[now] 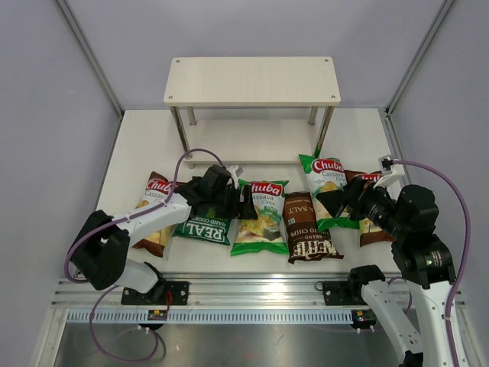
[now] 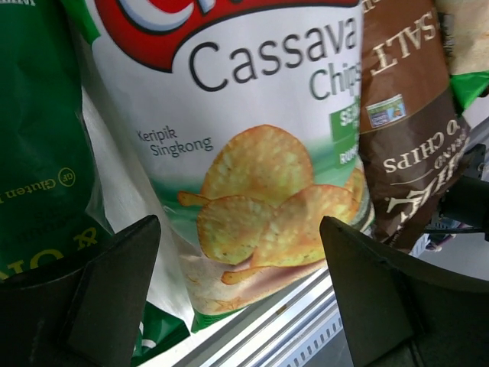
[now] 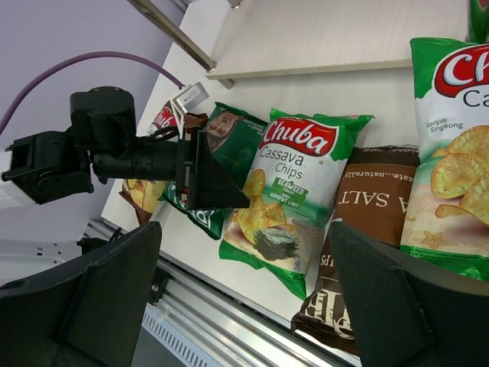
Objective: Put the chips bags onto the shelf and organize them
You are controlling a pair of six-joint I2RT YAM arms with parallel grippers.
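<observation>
Hovering released, the left hand (image 1: 233, 200) hangs over the glossy light-green Chuba pillow bag (image 1: 261, 222), on the surface (image 1: 359, 138) in front of the pale-wood two-tier shelf (image 1: 252, 80); likely light, slippery, crushable, so pinch its crimped edge.

Six chips bags (image 1: 260, 218) are laid in a row on the table (image 1: 145, 145) before the shelf (image 1: 252, 80); the left gripper (image 1: 243, 205) and right gripper (image 1: 335, 202) are held over them.

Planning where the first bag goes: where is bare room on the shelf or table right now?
The top board of the shelf is bare end to end. The table is bare beside the shelf legs at both back corners. The chips bags in front lie edge to edge, some overlapping: crowded there.
</observation>
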